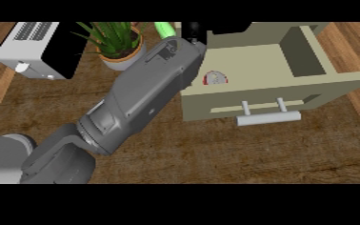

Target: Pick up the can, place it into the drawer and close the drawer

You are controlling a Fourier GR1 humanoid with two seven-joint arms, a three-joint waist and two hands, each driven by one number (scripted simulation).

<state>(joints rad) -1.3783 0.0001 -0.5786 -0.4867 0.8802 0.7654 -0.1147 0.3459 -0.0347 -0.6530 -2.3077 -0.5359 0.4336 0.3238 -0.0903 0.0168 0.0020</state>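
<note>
Fingers of the left hand were mostly hidden behind its grey forearm, so whether they were curled or straight could not be told. From the head view, the can lay inside the open drawer, beside the forearm. A potted plant stood nearby.

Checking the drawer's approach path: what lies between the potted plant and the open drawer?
In the head view, the robot's grey forearm crosses that stretch, running up between the potted plant and the open drawer, over the wooden counter.
</note>
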